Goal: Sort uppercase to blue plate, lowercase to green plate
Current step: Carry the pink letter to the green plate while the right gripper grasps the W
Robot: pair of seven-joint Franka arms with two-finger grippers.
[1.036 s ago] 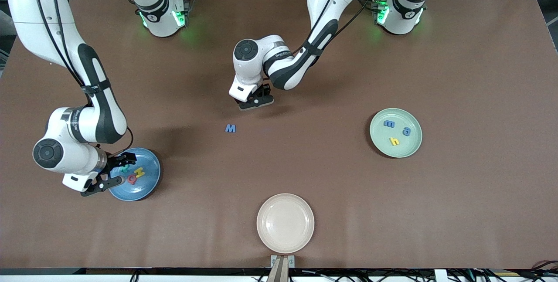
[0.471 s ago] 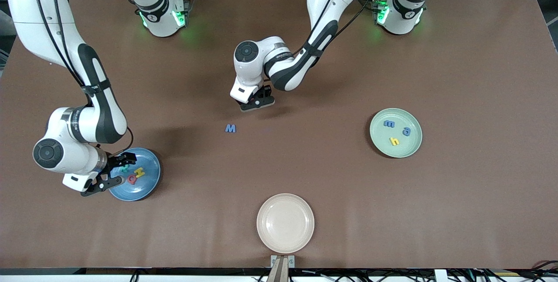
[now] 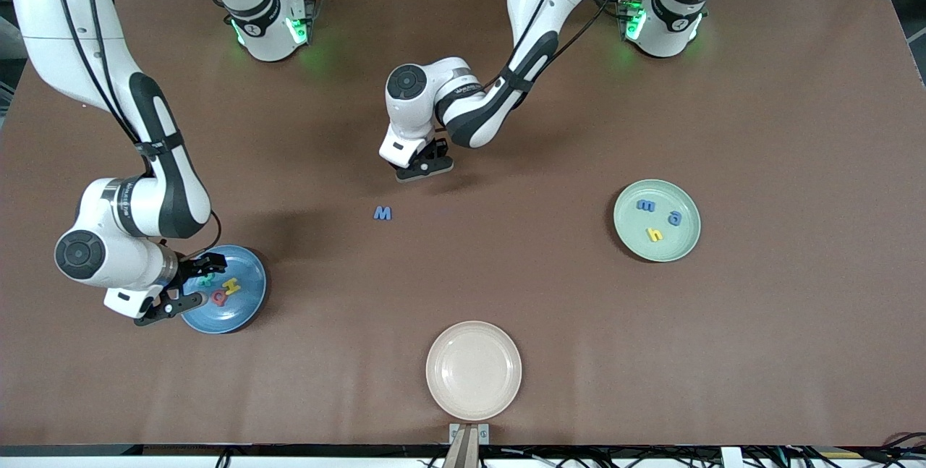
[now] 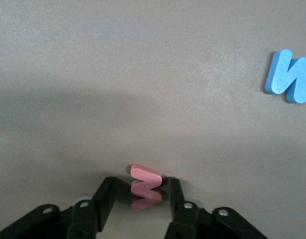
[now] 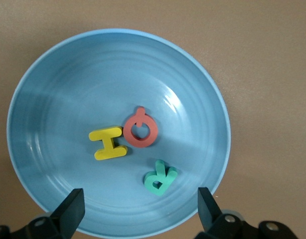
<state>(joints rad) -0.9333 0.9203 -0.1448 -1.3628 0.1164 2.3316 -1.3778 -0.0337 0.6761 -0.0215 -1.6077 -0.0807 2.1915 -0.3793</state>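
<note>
My left gripper [image 3: 425, 166] is low over the middle of the table, its fingers close on a red w [image 4: 147, 175] that lies flat between them. The blue M [image 3: 383, 213] lies on the table a little nearer the front camera, and shows in the left wrist view [image 4: 291, 77]. My right gripper [image 3: 205, 280] hangs open over the blue plate [image 3: 242, 309], which holds the teal R [image 5: 160, 178], yellow H [image 5: 109, 143] and red Q [image 5: 141, 128]. The green plate [image 3: 673, 245] holds a blue m [image 3: 646, 205], a blue a-like letter [image 3: 674, 218] and a yellow h [image 3: 655, 234].
A beige plate [image 3: 474, 370] sits bare near the table's front edge, midway along it. The brown table [image 3: 796, 128] stretches wide between the plates.
My left gripper shifted a little over the same spot, dipping and then drawing back slightly. The right arm and all the plates stayed still.
</note>
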